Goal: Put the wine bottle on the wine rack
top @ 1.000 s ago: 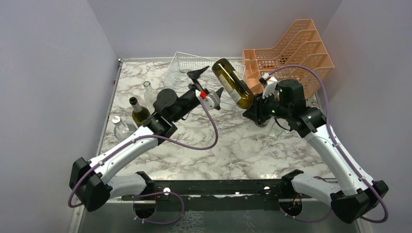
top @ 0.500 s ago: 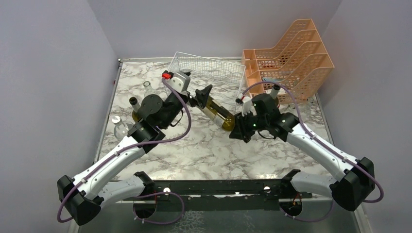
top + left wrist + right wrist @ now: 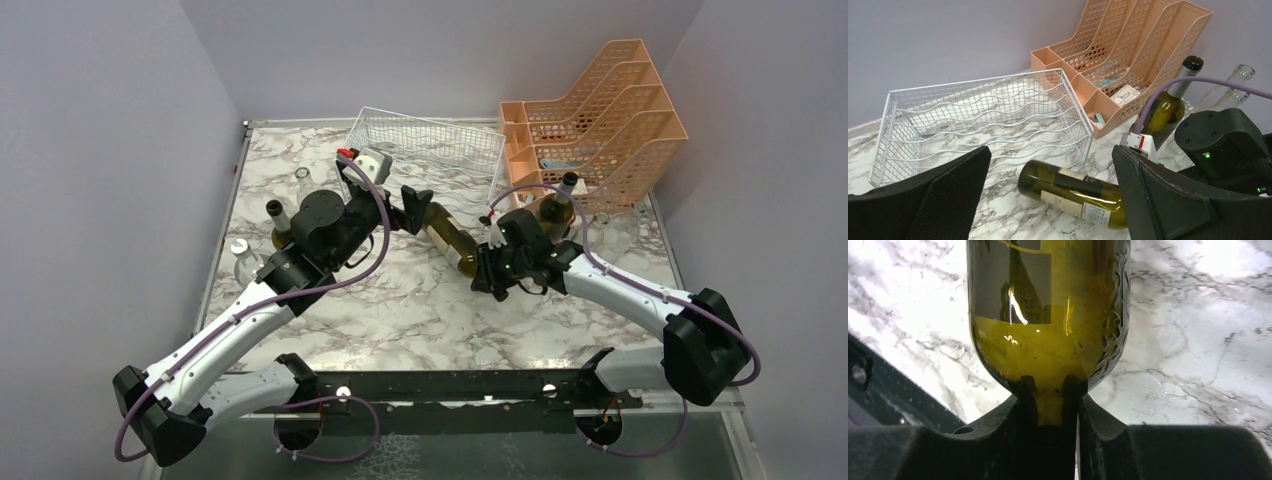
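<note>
Our right gripper (image 3: 1050,390) is clamped on the neck of the bottle (image 3: 1073,192), which is held tilted in the air above the table (image 3: 400,300). Its base points far-left at the rack (image 3: 983,115) and sits just short of the rack's near-right corner, in no cradle yet. Our left gripper (image 3: 415,203) hangs wide open by the base end, holding nothing.

We see four risks from here:

- **Slipping grip:** the hold is on smooth glass at the thin end only. That could let the heavy body sag, turn between the fingers or slide out.
- **Pushed rack:** the base could catch the rack's near wire rim if it travels too low. That would shove or tilt the light rack instead of clearing it.
- **Knocked bottle:** the open left fingers are close enough that a careless closing or sweep could knock the bottle off line.
- **Toppled bottle:** a second bottle (image 3: 557,205) stands just far of our right arm, in front of the tray (image 3: 600,110). A wide swing there might topple it.
</note>
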Controlling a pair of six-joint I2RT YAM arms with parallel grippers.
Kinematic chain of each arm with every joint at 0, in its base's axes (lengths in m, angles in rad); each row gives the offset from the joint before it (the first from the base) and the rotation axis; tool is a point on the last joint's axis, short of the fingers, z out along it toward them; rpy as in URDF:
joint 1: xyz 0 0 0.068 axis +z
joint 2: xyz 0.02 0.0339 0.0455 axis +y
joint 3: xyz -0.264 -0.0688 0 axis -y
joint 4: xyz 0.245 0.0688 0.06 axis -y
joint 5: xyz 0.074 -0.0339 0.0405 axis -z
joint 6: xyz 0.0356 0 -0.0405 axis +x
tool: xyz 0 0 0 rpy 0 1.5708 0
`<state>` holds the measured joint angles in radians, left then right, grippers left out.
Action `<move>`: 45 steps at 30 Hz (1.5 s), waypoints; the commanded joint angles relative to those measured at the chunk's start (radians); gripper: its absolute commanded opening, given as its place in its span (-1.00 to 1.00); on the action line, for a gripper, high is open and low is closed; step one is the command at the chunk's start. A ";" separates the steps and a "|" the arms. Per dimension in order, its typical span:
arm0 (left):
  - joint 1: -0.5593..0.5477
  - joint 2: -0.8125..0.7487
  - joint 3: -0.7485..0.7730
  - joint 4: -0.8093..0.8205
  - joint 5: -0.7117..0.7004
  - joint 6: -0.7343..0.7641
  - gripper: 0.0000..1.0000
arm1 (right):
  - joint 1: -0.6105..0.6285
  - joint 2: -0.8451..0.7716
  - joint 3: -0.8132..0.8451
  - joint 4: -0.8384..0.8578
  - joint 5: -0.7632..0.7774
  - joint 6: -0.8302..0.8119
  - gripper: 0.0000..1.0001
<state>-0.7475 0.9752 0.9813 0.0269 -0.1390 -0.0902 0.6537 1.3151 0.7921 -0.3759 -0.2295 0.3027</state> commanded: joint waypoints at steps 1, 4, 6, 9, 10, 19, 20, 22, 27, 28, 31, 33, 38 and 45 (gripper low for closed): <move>-0.001 -0.022 0.000 -0.013 -0.011 -0.023 0.98 | 0.007 -0.019 0.002 0.208 0.132 0.058 -0.98; -0.001 -0.020 0.002 -0.015 -0.014 -0.017 0.98 | 0.007 -0.020 -0.017 0.227 0.184 0.091 -0.98; -0.001 -0.020 0.004 -0.015 -0.014 -0.014 0.98 | 0.007 -0.020 -0.031 0.237 0.223 0.124 -0.97; -0.001 -0.020 0.007 -0.015 -0.007 -0.011 0.98 | 0.007 -0.022 -0.056 0.265 0.280 0.179 -0.98; -0.001 -0.017 0.007 -0.016 -0.005 -0.011 0.98 | 0.007 -0.021 -0.062 0.274 0.294 0.197 -0.98; 0.000 -0.023 0.012 -0.030 0.004 -0.017 0.98 | 0.007 0.046 -0.072 0.393 0.385 0.379 -0.98; -0.001 -0.025 0.011 -0.032 0.004 -0.017 0.98 | 0.007 0.067 -0.065 0.401 0.400 0.399 -0.98; -0.001 -0.028 0.013 -0.036 0.004 -0.017 0.98 | 0.007 0.095 -0.052 0.411 0.439 0.448 -0.98; 0.000 -0.035 0.019 -0.050 0.006 -0.016 0.98 | 0.007 0.139 -0.030 0.466 0.480 0.499 -0.98; 0.000 -0.036 0.020 -0.054 0.006 -0.015 0.98 | 0.007 0.146 -0.025 0.478 0.477 0.487 -0.98; -0.001 -0.038 0.022 -0.057 0.004 -0.013 0.98 | 0.007 0.167 -0.010 0.482 0.471 0.460 -0.98; 0.000 -0.039 0.021 -0.058 0.004 -0.011 0.98 | 0.007 0.174 -0.005 0.477 0.467 0.450 -0.98; -0.001 -0.037 0.022 -0.055 -0.001 -0.005 0.98 | 0.032 0.166 -0.003 0.459 0.526 0.431 -0.98; -0.001 -0.027 0.035 -0.057 -0.005 0.004 0.98 | 0.090 0.159 0.069 0.352 0.715 0.382 -0.98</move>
<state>-0.7475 0.9543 0.9817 -0.0387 -0.1394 -0.0937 0.7200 1.4960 0.7597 -0.0628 0.2787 0.7341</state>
